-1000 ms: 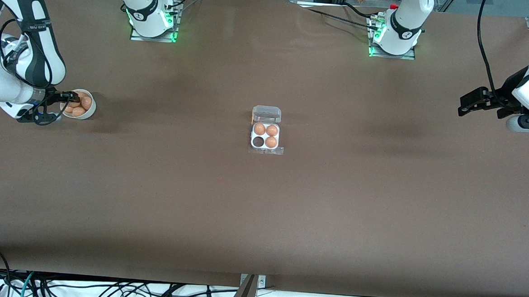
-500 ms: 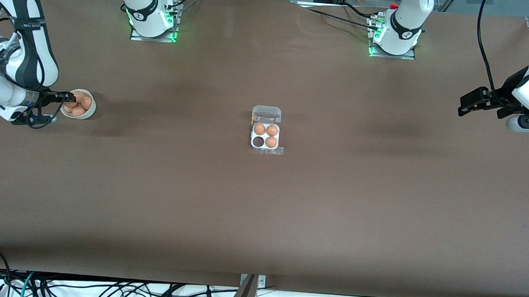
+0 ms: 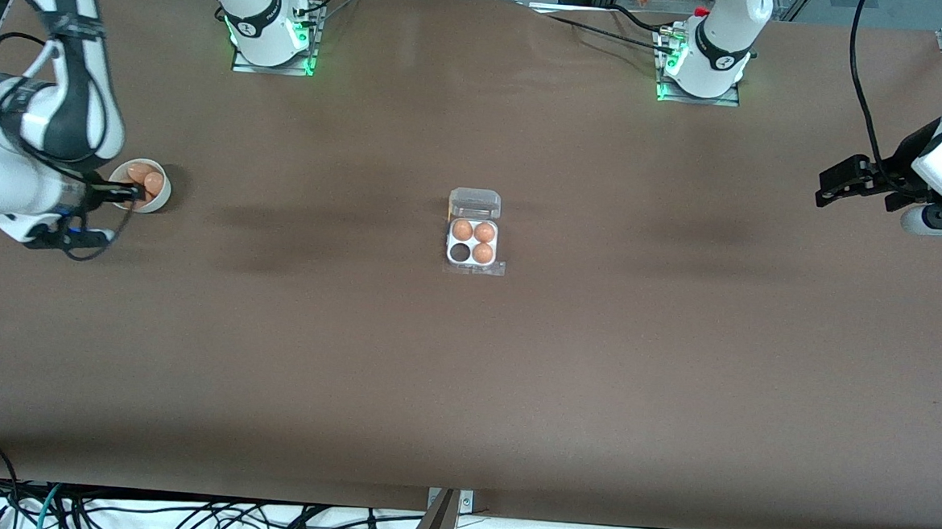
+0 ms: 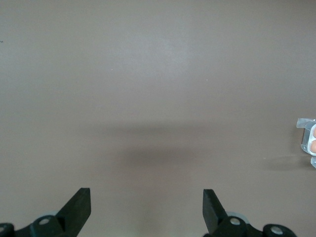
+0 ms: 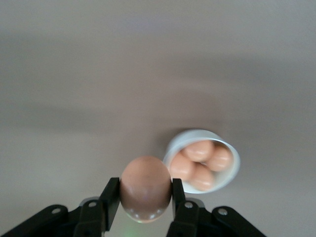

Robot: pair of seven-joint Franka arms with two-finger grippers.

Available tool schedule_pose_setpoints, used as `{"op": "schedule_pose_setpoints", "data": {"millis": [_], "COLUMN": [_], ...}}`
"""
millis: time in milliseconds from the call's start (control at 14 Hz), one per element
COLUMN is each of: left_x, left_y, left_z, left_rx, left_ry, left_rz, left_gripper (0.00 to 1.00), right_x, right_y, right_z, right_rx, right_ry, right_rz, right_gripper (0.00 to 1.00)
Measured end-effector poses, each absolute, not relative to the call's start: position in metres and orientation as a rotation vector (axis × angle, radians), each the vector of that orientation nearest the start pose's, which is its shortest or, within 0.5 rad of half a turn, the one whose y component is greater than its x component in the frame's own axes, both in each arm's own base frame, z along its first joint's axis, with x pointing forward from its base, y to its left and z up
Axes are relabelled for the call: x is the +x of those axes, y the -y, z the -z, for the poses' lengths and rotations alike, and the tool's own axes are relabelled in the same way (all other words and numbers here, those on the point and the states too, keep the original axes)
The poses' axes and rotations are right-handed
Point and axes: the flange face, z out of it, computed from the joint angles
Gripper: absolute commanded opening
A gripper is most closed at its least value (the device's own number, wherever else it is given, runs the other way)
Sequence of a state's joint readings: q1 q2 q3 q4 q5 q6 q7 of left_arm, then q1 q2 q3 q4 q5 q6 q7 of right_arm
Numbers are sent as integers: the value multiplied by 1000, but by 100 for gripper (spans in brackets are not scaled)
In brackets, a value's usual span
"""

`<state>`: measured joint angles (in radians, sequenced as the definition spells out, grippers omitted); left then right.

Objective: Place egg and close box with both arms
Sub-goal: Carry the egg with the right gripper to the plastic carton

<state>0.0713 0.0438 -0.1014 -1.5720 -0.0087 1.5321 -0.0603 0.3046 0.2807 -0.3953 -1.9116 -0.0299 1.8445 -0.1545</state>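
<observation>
My right gripper (image 3: 134, 193) is shut on a brown egg (image 5: 146, 190) and holds it just above the round white bowl (image 3: 163, 193), at the rim nearer the front camera. The egg sits between both fingers, and the bowl (image 5: 236, 163) with several more eggs (image 5: 200, 163) lies below. The clear four-cell box (image 3: 471, 266) sits mid-table with its lid (image 3: 474, 203) open. Three eggs (image 3: 473, 237) are in it and one cell (image 3: 460, 253) is empty. My left gripper (image 3: 828, 189) waits open above the table at the left arm's end, and shows open and empty in its wrist view (image 4: 146, 197).
The box's edge (image 4: 308, 140) shows at the side of the left wrist view. Both arm bases (image 3: 272, 32) (image 3: 703, 63) stand along the table's back edge. Cables hang along the table edge nearest the front camera.
My right gripper has come up out of the bowl with an egg in it and shifted slightly toward the front camera. The left arm has not moved.
</observation>
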Motion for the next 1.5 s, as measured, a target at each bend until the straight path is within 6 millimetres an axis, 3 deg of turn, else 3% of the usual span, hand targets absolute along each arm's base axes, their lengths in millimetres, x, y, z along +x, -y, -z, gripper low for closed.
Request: {"op": "schedule_pose_setpoints", "data": {"millis": [286, 643, 1071, 1286, 1500], "left_x": [562, 562, 562, 562, 562], "left_y": [17, 17, 17, 17, 17], "left_z": [-596, -596, -596, -596, -596], "left_rx": [-3148, -3148, -3148, -3148, -3148], "left_ry": [47, 47, 47, 47, 47], "left_rz": [-132, -133, -133, -133, -133], "left_gripper": [100, 100, 100, 100, 100], "right_x": [580, 582, 566, 561, 552], "right_y": [-104, -244, -383, -430, -463], "right_z": [-348, -331, -309, -299, -286], "right_rx": [-3188, -3133, -3131, -3104, -3065], "right_ry": [-31, -218, -336, -355, -365], "right_rz": [-459, -430, -370, -319, -249], "right_gripper": [40, 39, 40, 40, 40]}}
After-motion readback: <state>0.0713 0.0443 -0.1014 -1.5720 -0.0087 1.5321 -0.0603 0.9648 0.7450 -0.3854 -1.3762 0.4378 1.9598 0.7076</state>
